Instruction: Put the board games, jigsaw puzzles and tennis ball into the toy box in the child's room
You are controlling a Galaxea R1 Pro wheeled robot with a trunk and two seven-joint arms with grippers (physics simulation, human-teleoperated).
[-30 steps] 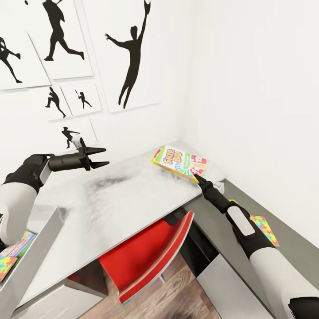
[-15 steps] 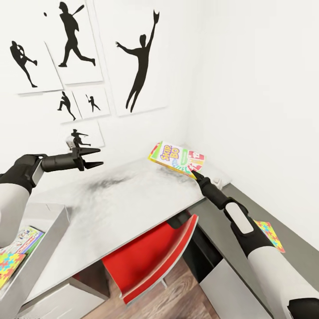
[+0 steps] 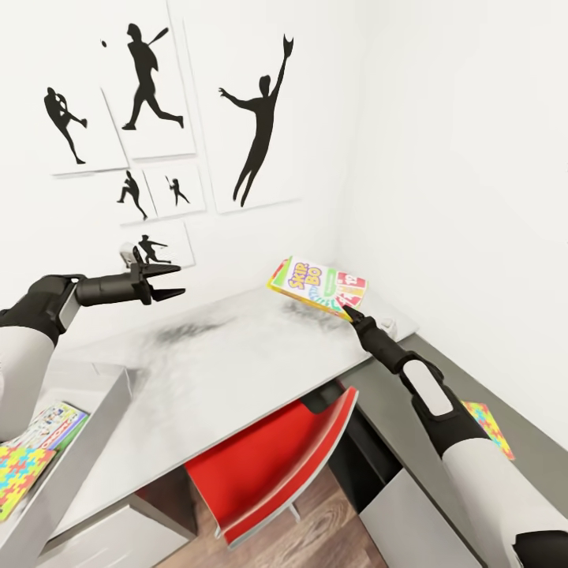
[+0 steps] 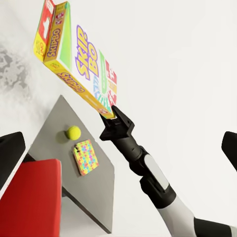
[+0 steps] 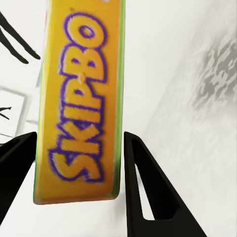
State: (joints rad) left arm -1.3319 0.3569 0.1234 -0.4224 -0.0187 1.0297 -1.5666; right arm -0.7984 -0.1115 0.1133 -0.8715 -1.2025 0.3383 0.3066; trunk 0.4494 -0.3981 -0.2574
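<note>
A white corner of the room has black sports pictures on the wall, and a shiny grey table stands under them. The right gripper is closed on the edge of the Skip-Bo game box and holds it up in the air over the far corner of the table. In the right wrist view its two black fingers sit on each side of the orange edge of the box. The left gripper hangs over the table with its fingers spread apart and nothing in them.

A red chair is tucked under the table. A bright jigsaw puzzle and a yellow tennis ball lie close together on a grey shelf beside the table. The toy box sits at the near left, with colourful boxes inside it.
</note>
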